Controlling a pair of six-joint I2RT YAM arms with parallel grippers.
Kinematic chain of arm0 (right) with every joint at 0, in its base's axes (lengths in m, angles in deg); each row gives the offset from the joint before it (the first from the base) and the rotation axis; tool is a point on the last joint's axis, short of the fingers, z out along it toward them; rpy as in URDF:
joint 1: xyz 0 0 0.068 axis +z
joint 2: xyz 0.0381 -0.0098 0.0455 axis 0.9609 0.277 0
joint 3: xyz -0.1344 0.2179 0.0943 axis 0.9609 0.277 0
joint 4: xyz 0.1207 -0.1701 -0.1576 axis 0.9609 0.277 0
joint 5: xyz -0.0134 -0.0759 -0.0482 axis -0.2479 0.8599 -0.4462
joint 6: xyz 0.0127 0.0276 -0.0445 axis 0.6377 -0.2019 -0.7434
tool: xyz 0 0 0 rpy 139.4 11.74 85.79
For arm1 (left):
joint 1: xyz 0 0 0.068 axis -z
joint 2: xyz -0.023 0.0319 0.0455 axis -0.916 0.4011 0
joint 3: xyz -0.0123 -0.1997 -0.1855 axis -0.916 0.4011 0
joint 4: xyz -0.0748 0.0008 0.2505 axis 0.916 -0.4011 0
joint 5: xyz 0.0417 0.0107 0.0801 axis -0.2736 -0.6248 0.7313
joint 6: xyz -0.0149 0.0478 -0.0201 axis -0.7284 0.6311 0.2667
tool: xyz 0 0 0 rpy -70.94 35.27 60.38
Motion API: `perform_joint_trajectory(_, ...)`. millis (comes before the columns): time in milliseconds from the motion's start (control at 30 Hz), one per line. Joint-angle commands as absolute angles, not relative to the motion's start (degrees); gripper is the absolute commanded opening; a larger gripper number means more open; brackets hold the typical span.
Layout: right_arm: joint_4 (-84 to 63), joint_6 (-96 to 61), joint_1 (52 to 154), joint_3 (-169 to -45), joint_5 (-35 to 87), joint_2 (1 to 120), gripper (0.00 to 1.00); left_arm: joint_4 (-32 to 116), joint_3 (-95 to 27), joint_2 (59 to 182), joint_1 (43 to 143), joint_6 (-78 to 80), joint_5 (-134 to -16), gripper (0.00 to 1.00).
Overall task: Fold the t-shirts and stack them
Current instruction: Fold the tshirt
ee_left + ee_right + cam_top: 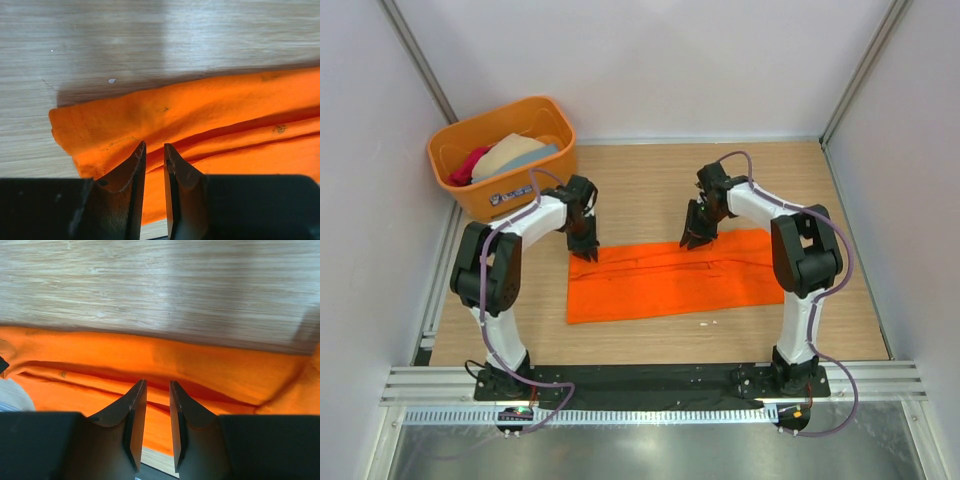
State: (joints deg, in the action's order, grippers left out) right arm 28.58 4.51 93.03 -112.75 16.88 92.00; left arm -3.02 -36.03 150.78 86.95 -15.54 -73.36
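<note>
A bright orange t-shirt point(665, 277) lies folded into a long strip across the middle of the table. My left gripper point(584, 247) hangs over its far left corner, jaws a little apart with nothing between them; the cloth point(165, 112) shows just beyond the tips. Over the strip's far edge, right of centre, my right gripper point(697, 240) is also slightly open and empty, with the orange fold point(165, 365) below it. More t-shirts, beige point(507, 152), grey-blue point(542, 152) and crimson-pink point(467, 165), sit bunched in a tub.
An orange plastic tub point(505, 195) with a label stands at the far left corner of the wooden table point(640, 180). White walls enclose the table on three sides. Both arm bases sit on a black plate point(650, 380) at the near edge.
</note>
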Motion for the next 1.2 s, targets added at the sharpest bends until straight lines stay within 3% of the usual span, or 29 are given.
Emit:
perform_joint_trajectory(0,27.1,7.1,93.8,-115.9,14.8,91.8,0.31,-2.1,-35.6,149.8,87.4,-15.3,-74.7,0.21)
perform_joint_trajectory(367,28.6,6.0,94.1,-110.0,14.2,87.6,0.31,-2.3,-30.8,146.8,88.6,-15.5,-73.6,0.19)
perform_joint_trajectory(567,29.2,7.6,94.1,-98.1,11.2,76.7,0.31,-4.7,-29.5,143.1,89.3,-15.2,-72.6,0.19)
perform_joint_trajectory(667,29.7,7.6,93.7,-98.6,13.3,72.9,0.32,-5.4,-29.1,139.3,89.4,-15.6,-72.0,0.24)
perform_joint_trajectory(1167,31.8,2.9,92.8,-115.3,18.4,90.7,0.37,-0.4,-36.7,151.4,93.8,-17.1,-77.3,0.23)
